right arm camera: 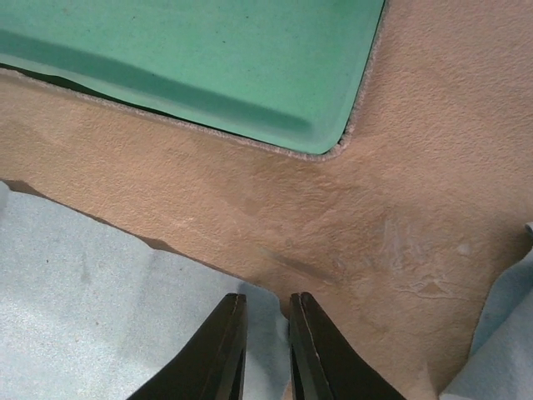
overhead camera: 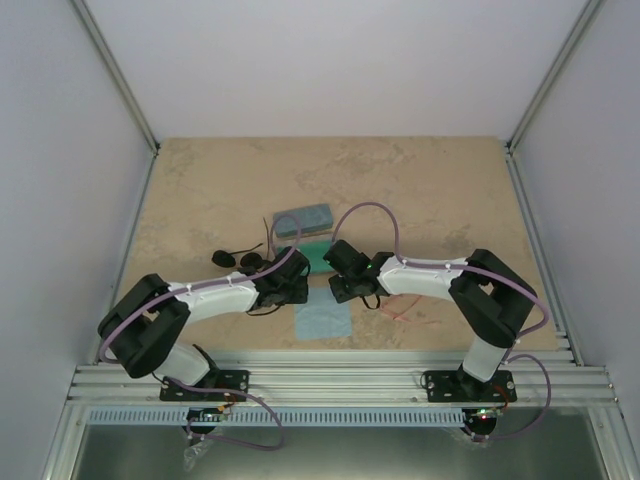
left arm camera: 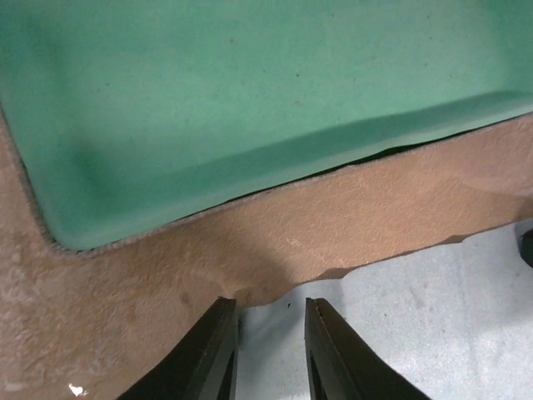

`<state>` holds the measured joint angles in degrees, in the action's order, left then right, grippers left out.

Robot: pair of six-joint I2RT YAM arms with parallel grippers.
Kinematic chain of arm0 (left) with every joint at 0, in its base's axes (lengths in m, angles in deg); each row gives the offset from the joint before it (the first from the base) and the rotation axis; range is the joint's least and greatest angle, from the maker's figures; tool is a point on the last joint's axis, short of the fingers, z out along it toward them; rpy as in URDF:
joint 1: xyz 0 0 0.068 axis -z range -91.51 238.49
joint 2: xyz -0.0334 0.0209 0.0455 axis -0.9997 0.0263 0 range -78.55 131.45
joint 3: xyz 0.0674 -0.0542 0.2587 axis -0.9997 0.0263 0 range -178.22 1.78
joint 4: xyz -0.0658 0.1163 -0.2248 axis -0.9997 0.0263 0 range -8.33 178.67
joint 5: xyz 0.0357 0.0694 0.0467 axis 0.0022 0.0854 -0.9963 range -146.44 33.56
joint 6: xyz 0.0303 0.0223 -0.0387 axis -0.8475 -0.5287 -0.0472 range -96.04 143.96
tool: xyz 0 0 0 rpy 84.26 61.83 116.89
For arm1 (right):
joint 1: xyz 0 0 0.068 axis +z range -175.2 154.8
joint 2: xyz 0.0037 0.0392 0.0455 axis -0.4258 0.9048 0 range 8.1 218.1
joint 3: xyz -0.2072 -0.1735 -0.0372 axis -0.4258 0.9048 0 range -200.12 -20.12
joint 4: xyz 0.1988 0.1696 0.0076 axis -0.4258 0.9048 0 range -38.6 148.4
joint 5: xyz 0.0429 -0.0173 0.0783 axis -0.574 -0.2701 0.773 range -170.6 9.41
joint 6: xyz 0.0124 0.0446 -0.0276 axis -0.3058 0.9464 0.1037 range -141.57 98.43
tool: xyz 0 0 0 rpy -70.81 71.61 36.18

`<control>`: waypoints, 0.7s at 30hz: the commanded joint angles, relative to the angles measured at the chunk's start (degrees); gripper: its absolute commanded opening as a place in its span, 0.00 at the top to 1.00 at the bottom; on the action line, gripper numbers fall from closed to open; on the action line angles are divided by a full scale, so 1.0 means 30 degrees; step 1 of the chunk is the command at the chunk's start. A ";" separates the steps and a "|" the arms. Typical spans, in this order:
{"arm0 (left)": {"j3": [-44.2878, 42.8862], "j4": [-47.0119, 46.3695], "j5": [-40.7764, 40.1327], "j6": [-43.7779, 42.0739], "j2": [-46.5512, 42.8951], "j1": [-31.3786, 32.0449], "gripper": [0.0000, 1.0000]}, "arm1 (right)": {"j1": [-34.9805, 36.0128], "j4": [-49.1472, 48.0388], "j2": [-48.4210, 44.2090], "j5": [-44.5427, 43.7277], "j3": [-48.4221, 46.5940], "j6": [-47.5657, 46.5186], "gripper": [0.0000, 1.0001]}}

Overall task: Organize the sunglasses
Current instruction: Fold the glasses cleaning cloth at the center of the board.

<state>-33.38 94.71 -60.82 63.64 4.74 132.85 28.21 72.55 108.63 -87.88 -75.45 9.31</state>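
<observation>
Cloth [overhead camera: 322, 320] lies before the open case [overhead camera: 318, 256], sunglasses [overhead camera: 233, 258] left.

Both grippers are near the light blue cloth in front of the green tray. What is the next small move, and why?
Probably lower and close both on the far edge of the light blue cloth. The left gripper and right gripper each stand slightly open right at that edge, with the green tray just beyond, so a pinch there seems the natural next step.

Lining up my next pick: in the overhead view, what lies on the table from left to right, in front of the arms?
black sunglasses → blue cloth → red glasses. The cases sit behind the cloth on the same line, so they are left out.
</observation>
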 commanded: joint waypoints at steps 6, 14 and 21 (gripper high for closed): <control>0.0488 0.0428 0.1019 0.0042 0.0176 0.0096 0.83 | -0.0078 -0.0194 0.0394 0.0733 -0.0004 -0.0320 0.92; 0.0127 0.0269 0.0534 -0.0289 0.0155 0.0096 1.00 | -0.0062 -0.0356 0.0048 0.0218 -0.0033 -0.0271 0.99; -0.0532 0.0466 -0.0480 -0.0764 -0.1133 0.0042 1.00 | -0.0564 -0.0847 -0.1224 -0.0281 0.0162 -0.0332 1.00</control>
<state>-33.12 94.71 -59.88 62.66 4.06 132.87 27.70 71.56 108.19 -86.81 -75.41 8.63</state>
